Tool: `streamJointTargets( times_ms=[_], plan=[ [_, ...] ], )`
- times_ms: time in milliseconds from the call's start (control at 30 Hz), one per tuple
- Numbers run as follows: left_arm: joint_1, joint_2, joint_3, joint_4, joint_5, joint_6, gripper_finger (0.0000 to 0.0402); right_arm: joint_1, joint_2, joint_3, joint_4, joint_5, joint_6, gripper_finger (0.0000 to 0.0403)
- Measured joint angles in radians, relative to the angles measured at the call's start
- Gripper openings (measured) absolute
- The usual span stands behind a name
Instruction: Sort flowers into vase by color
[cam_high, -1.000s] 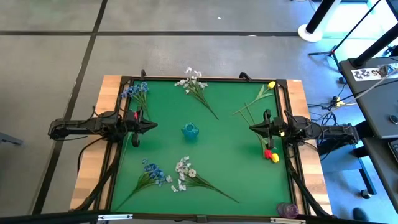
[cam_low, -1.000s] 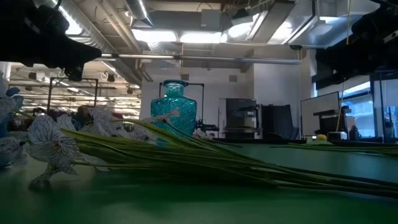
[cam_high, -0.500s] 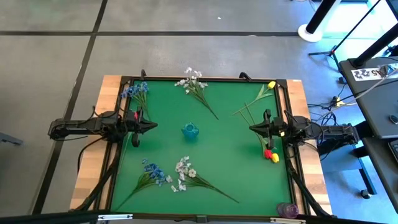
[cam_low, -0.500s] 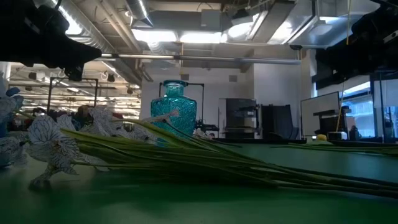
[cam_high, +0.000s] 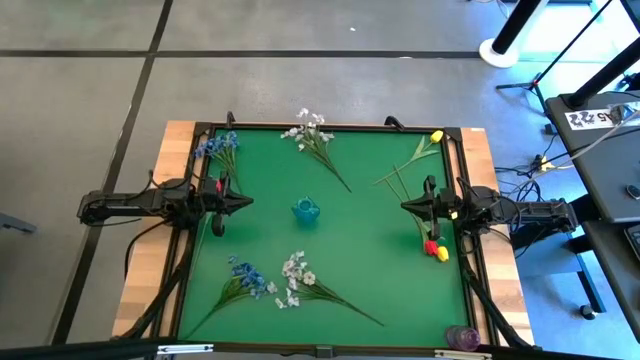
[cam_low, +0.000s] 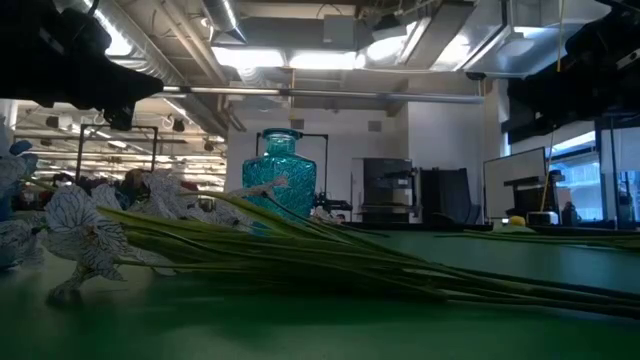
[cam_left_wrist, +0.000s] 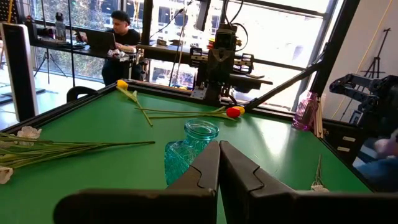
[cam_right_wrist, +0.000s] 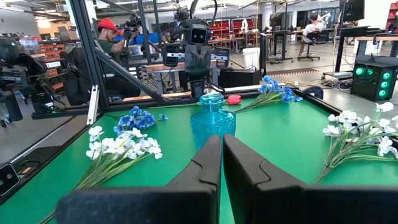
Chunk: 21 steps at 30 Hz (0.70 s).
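A teal glass vase (cam_high: 305, 210) stands upright at the middle of the green table; it also shows in the low view (cam_low: 279, 178) and both wrist views (cam_left_wrist: 189, 149) (cam_right_wrist: 212, 119). Blue sprays lie at far left (cam_high: 218, 148) and near left (cam_high: 246, 278). White sprays lie at the far middle (cam_high: 312, 134) and near middle (cam_high: 298, 278). A yellow tulip (cam_high: 434, 137) lies far right; a red tulip (cam_high: 431, 246) and a yellow tulip (cam_high: 442, 254) lie at the right. My left gripper (cam_high: 248, 203) is shut and empty left of the vase. My right gripper (cam_high: 405, 205) is shut and empty right of it.
A black frame (cam_high: 330, 127) rims the table. A purple bottle (cam_high: 462, 337) stands at the near right corner inside the frame. People sit at desks in the room beyond the table. Bare green mat lies around the vase.
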Motion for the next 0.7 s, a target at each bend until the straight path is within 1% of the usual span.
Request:
streamJointTargets(
  times_ms=[467,600,700],
  plan=[
    [0.000,0.000,0.000,0.000,0.000,0.000,0.0001,0.000,0.000,0.000,0.001,0.000,0.001,0.0018],
    [0.000,0.000,0.000,0.000,0.000,0.000,0.0001,0.000,0.000,0.000,0.002,-0.003,0.082,0.0018],
    [0.000,0.000,0.000,0.000,0.000,0.000,0.0001,0.000,0.005,0.000,0.038,0.022,0.087,0.0018]
  ],
)
